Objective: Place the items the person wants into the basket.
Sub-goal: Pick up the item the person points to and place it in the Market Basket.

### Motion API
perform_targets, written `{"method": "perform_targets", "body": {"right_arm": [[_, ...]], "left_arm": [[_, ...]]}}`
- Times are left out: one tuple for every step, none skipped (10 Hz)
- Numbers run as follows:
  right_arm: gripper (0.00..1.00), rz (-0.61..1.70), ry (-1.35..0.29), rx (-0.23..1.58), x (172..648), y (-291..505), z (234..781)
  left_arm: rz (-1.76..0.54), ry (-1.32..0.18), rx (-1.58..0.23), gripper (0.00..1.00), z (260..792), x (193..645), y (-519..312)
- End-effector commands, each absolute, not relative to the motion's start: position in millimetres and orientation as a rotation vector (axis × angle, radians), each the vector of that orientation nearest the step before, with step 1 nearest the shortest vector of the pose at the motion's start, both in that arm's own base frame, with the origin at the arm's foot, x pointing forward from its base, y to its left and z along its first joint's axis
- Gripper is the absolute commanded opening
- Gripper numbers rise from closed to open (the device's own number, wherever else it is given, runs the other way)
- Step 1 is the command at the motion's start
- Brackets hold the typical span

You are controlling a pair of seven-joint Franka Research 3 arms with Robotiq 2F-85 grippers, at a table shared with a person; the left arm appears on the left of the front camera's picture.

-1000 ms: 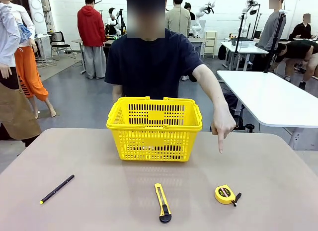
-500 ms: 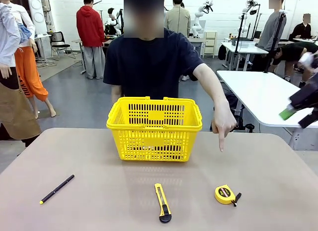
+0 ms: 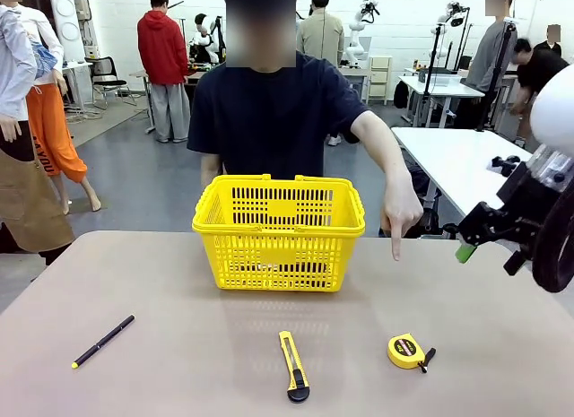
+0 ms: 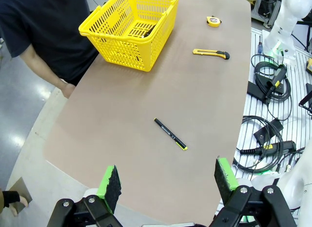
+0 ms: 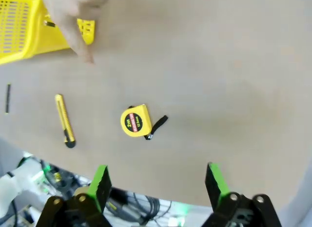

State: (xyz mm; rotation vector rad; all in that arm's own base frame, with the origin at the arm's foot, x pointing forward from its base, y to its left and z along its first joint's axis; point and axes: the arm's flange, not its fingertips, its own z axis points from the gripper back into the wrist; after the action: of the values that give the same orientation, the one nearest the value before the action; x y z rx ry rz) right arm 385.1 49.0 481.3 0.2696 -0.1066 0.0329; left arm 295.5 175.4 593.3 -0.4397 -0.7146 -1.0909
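As the person's hand (image 3: 401, 221) points down, our right gripper (image 3: 489, 254) has swung in.
Jaws spread, empty — we judge the tape measure (image 3: 406, 351), near right, is wanted; the basket (image 3: 279, 221) waits far centre.

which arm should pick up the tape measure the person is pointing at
Right. The right claw, open, hovers over the right side of the table facing the tape measure, near the person's pointing hand. The left claw, also open, sits off the far left end, beyond the pen.
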Motion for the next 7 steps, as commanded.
{"method": "perform_targets", "body": {"right_arm": [[1.00, 0.035, -0.154, 0.234, 378.5, 51.8, 477.6], [1.00, 0.121, -0.130, 0.279, 368.1, 45.3, 484.6], [1.00, 0.040, -0.117, 0.261, 383.8, 52.6, 478.3], [1.00, 0.040, -0.117, 0.261, 383.8, 52.6, 478.3], [1.00, 0.040, -0.117, 0.261, 383.8, 52.6, 478.3], [1.00, 0.040, -0.117, 0.261, 383.8, 52.6, 478.3], [1.00, 0.040, -0.117, 0.261, 383.8, 52.6, 478.3]], "left_arm": [[-1.105, -0.739, -0.450, 1.00, 593.5, 295.2, 176.4], [-1.105, -0.739, -0.450, 1.00, 593.5, 295.2, 176.4], [-1.105, -0.739, -0.450, 1.00, 593.5, 295.2, 176.4], [-1.105, -0.739, -0.450, 1.00, 593.5, 295.2, 176.4], [-1.105, -0.739, -0.450, 1.00, 593.5, 295.2, 176.4], [-1.105, -0.739, -0.450, 1.00, 593.5, 295.2, 176.4], [-1.105, -0.739, -0.450, 1.00, 593.5, 295.2, 176.4]]}}
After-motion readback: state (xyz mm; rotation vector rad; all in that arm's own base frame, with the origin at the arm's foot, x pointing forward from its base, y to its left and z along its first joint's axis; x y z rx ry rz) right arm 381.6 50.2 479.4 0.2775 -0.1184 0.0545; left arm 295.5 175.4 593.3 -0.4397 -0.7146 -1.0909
